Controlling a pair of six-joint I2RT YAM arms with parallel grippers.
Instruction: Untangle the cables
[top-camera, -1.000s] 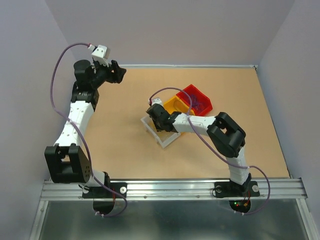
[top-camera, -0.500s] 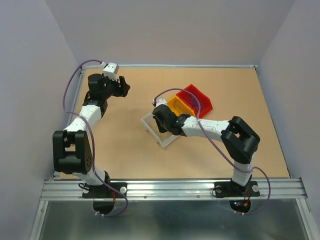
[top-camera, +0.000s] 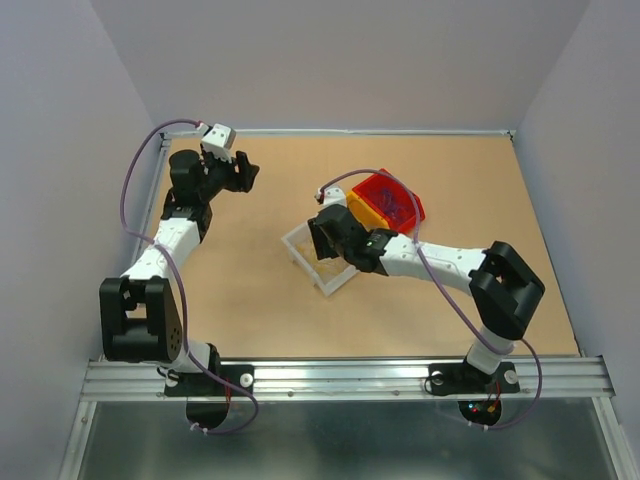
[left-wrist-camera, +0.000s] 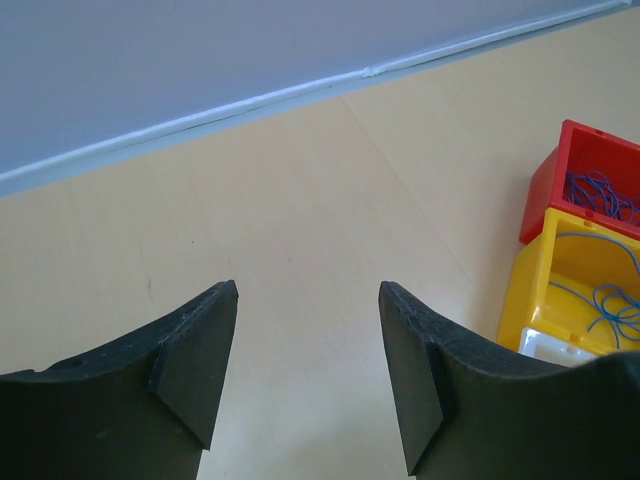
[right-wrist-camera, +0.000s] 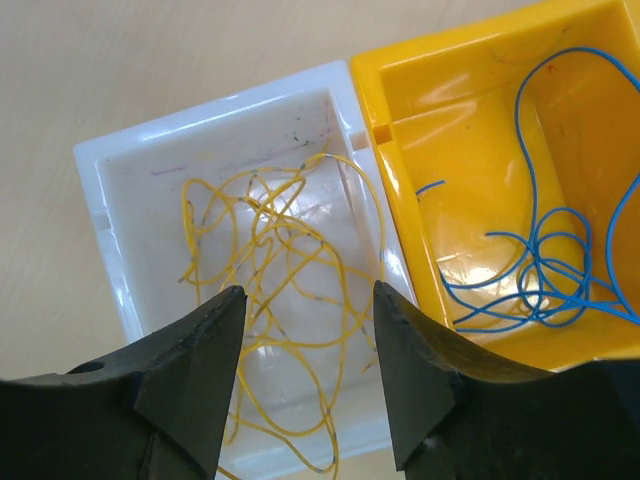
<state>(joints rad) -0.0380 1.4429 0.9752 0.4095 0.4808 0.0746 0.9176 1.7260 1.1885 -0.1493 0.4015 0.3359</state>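
My tan table (top-camera: 250, 300) sits boxed in by pale grey-lavender walls (top-camera: 350, 60), a metal rail (top-camera: 340, 378) along its near edge, evenly lit

Two matching arms on show: the left arm (top-camera: 158, 250) and the right arm (top-camera: 440, 262) both wear white shells on the long links, with chunky black housings at every joint. A thin lavender cable (top-camera: 128, 185) trails along each. A small white camera block (top-camera: 218, 135) sits at the left wrist. Black bases (top-camera: 205, 380), silver screw heads (top-camera: 243, 378), and red and green lights (top-camera: 478, 408) by the right one. Up close, the left hand (left-wrist-camera: 305, 290) and right hand (right-wrist-camera: 307, 290) have matt black, wedge-shaped fingers (left-wrist-camera: 190, 350).
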